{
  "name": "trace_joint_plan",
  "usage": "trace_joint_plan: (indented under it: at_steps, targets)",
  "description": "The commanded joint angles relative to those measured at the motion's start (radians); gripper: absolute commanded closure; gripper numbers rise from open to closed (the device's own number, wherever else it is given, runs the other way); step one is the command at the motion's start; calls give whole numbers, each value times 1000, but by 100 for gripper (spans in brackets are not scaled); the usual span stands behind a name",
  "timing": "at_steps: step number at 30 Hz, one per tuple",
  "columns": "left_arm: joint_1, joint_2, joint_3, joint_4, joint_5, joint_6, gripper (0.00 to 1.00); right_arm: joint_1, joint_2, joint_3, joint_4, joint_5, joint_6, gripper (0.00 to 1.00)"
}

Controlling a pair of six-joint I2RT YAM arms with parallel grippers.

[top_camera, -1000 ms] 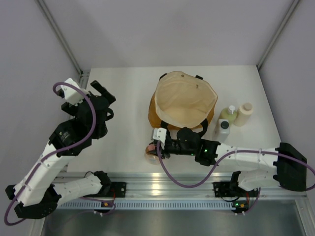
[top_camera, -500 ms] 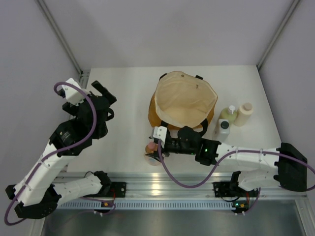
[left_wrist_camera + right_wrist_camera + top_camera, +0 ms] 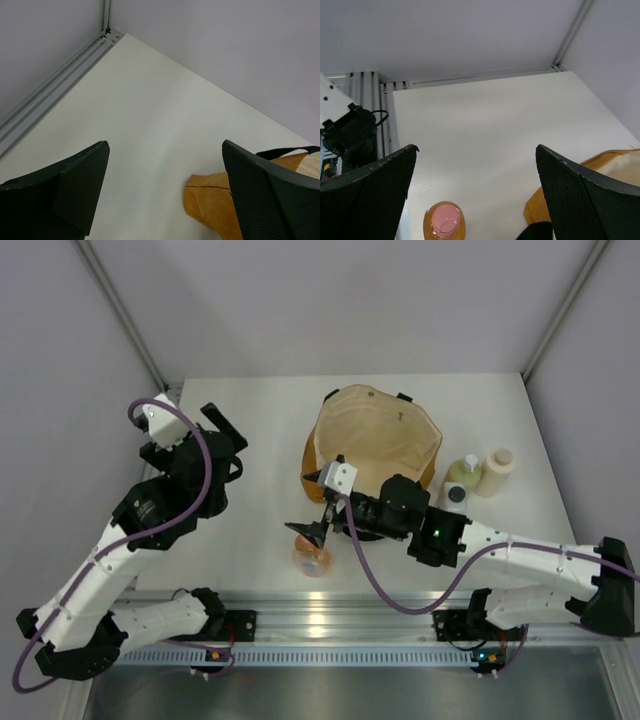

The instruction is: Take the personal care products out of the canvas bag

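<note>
The mustard canvas bag [image 3: 375, 445] stands open at the table's middle, cream lining showing. Right of it stand three personal care products: a white bottle with dark cap [image 3: 455, 497], a yellow-green one [image 3: 465, 473] and a cream-beige one [image 3: 497, 468]. An orange bottle with a pink cap [image 3: 311, 555] stands upright on the table in front of the bag's left side. My right gripper [image 3: 313, 506] hovers open just above and behind it, and the bottle [image 3: 444, 225] shows below the jaws. My left gripper [image 3: 233, 445] is open and empty, left of the bag [image 3: 210, 200].
A metal rail [image 3: 330, 605] runs along the near table edge, with both arm bases behind it. Grey walls close the table on three sides. A purple cable loops off each arm. The bag's black handles [image 3: 404, 398] lie at its far rim and near side.
My right gripper opened and let go of the orange bottle, then rose and drew back toward the bag. The left arm shifted slightly right.
</note>
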Motion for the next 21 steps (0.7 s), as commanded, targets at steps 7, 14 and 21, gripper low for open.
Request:
trace_joint_plan:
  at_steps: [7, 14, 21]
  targets:
    - [23, 114, 120, 11, 96, 125, 2, -145, -37, 255, -319, 378, 118, 0]
    - [473, 250, 283, -84, 509, 223, 2, -446, -146, 327, -557, 499, 313, 0]
    - [577, 234, 325, -202, 547, 283, 2, -840, -267, 422, -874, 394, 287, 1]
